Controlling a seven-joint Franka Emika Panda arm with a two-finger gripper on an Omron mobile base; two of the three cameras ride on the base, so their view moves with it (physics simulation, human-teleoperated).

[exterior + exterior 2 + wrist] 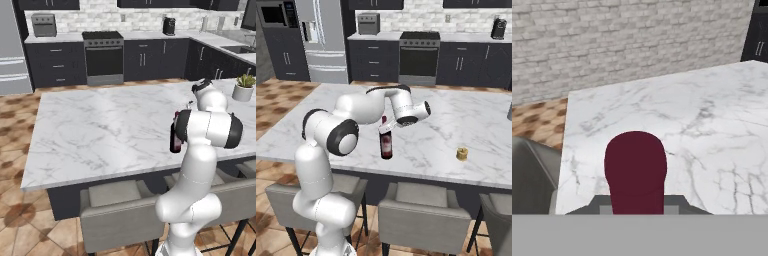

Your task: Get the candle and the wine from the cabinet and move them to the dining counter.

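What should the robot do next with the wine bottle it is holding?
Probably open the gripper and let go. The wine stands upright with its base seemingly resting on the dining counter, and the gripper is shut around its red-capped neck. The candle already sits on the same marble top nearby, so releasing the bottle seems to be what is left.

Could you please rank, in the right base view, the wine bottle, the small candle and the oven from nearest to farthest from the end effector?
1. Wine bottle, held in the end effector.
2. Candle, to its right on the island.
3. Oven, against the far wall.
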